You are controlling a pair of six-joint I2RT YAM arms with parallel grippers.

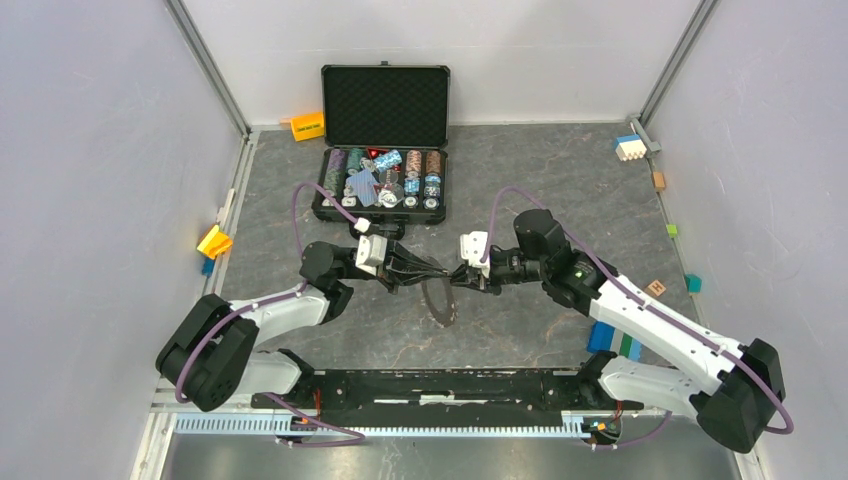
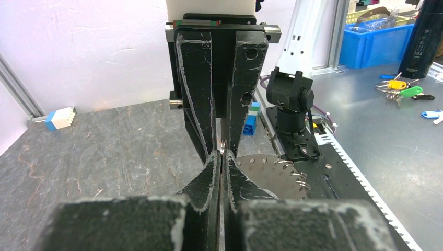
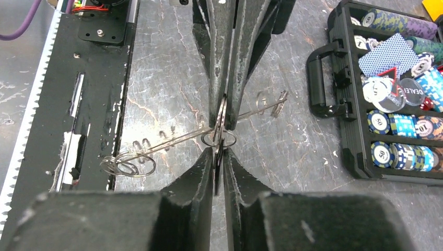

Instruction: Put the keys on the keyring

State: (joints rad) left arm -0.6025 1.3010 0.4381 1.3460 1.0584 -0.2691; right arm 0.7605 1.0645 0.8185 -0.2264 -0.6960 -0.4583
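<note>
The keyring [image 1: 438, 300] is a flat grey toothed ring, hanging on edge between the two arms above the table's middle. My left gripper [image 1: 440, 272] is shut on a small wire loop at its upper rim. The left wrist view shows its holed face [image 2: 271, 175] with small wire loops beside my pinched left gripper [image 2: 222, 157]. My right gripper [image 1: 458, 277] meets it tip to tip. In the right wrist view the keyring [image 3: 172, 142] appears as a thin slanted line. My right gripper [image 3: 219, 154] is closing on a thin dark key [image 3: 218, 164]; a small wire loop [image 3: 230, 141] sits at the fingertips.
An open black case [image 1: 385, 105] of poker chips stands behind the grippers; its handle [image 3: 318, 81] faces them. Small blocks lie along the edges: orange [image 1: 307, 126], yellow [image 1: 214, 241], blue-white [image 1: 629, 147], blue and green [image 1: 612, 340]. The black base rail [image 1: 430, 385] runs along the near edge.
</note>
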